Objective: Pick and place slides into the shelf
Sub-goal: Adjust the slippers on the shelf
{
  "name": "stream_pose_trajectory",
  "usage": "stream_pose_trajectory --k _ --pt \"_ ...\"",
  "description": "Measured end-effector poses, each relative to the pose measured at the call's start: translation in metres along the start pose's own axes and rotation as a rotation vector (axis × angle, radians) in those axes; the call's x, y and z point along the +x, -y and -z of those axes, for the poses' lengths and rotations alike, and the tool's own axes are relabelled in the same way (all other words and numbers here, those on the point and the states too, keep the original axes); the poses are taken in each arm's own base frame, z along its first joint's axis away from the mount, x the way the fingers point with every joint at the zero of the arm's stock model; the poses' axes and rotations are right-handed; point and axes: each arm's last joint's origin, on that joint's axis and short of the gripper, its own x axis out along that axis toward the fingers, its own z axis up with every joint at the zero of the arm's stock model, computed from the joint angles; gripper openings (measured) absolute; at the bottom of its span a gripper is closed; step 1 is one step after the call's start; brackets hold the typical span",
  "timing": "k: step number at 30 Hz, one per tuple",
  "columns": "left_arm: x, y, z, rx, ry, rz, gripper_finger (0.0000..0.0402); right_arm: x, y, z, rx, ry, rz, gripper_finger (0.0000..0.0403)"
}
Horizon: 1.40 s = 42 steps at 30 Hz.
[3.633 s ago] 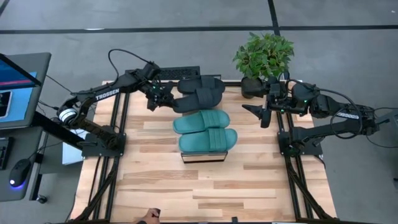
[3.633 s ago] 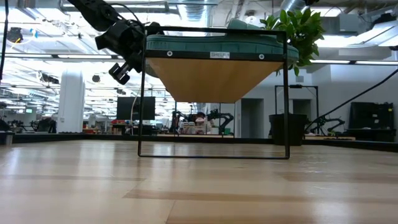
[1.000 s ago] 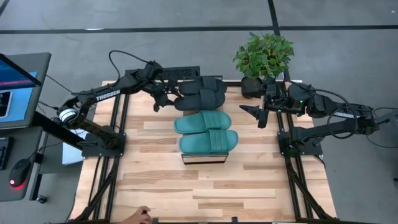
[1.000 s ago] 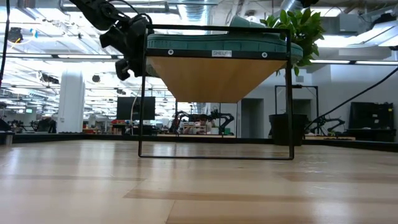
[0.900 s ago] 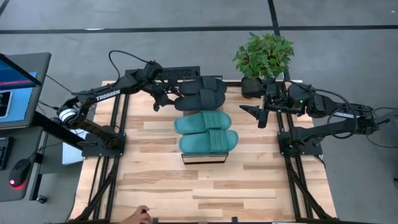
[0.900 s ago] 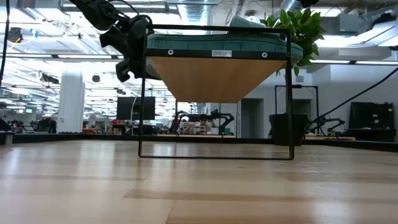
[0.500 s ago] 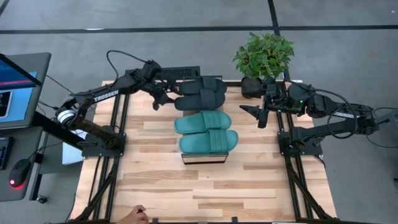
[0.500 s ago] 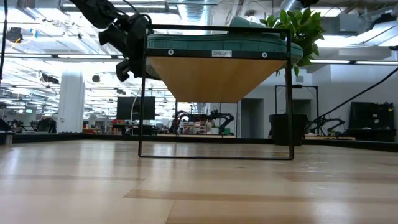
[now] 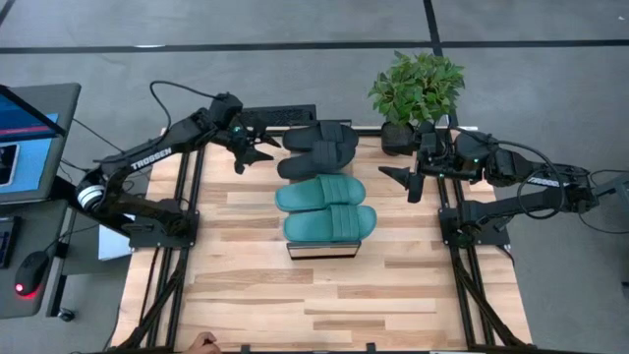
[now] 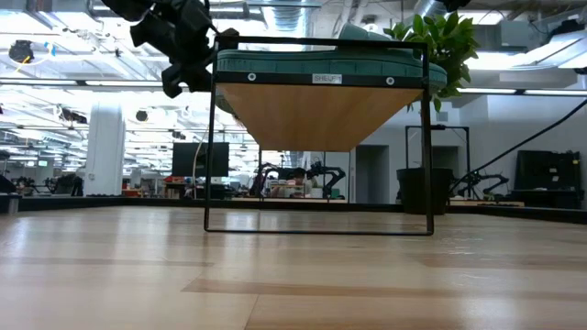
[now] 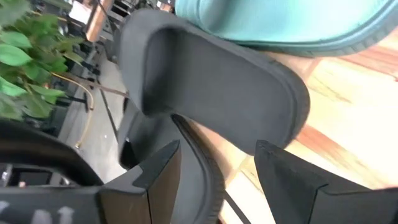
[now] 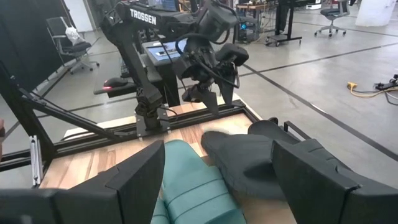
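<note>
Shelf (image 9: 320, 249) holds four slides (image 9: 325, 206); left gripper (image 9: 257, 155) open, clear.

A pale plank-wood worktop (image 9: 324, 295) stands on grey concrete floor (image 9: 295, 74) crossed by dark lines. A leafy green potted plant (image 9: 417, 87) sits at its far right corner.

Two teal-green ribbed rubber slides (image 9: 325, 206), paired with two matte black ribbed rubber slides (image 9: 316, 149), atop a light-wood plank-grain shelf (image 9: 320, 248) edged in black metal. Ahead of the spread dark jaws of the black left gripper (image 9: 257, 155), a charcoal-grey sole against teal. Beyond the black right gripper (image 9: 397, 177), blond striped tabletop (image 9: 295, 295) and the black left arm.
</note>
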Motion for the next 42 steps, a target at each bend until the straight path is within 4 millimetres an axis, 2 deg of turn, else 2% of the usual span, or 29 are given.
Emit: stream_pose_trajectory --k 12,17,21,25,32,37,42 --pt "0.0 0.001 0.002 -0.007 -0.077 0.004 0.0194 0.0 0.0 0.0 0.003 0.0 0.0 0.0286" --pt "-0.003 -0.002 -0.006 -0.05 -0.057 -0.029 0.0194 0.0 0.0 0.001 0.001 -0.01 0.0 0.0286" --pt "-0.02 -0.015 -0.026 -0.2 -0.03 -0.123 0.0194 -0.001 -0.002 0.009 0.015 -0.092 -0.006 0.0286" --pt "-0.049 -0.027 -0.053 -0.358 0.048 -0.221 0.0194 -0.004 -0.002 0.021 0.024 -0.212 0.001 0.0286" --pt "-0.085 -0.021 -0.083 -0.683 0.162 -0.261 0.0194 -0.006 0.001 0.039 -0.03 -0.386 0.089 0.0286" --pt "-0.088 -0.01 -0.089 -0.829 0.169 -0.166 0.0194 0.002 0.002 0.056 -0.083 -0.435 0.096 0.0286" --pt "-0.085 -0.004 -0.094 -0.879 0.232 -0.051 0.0194 0.012 0.002 0.073 -0.062 -0.417 0.092 0.0286"
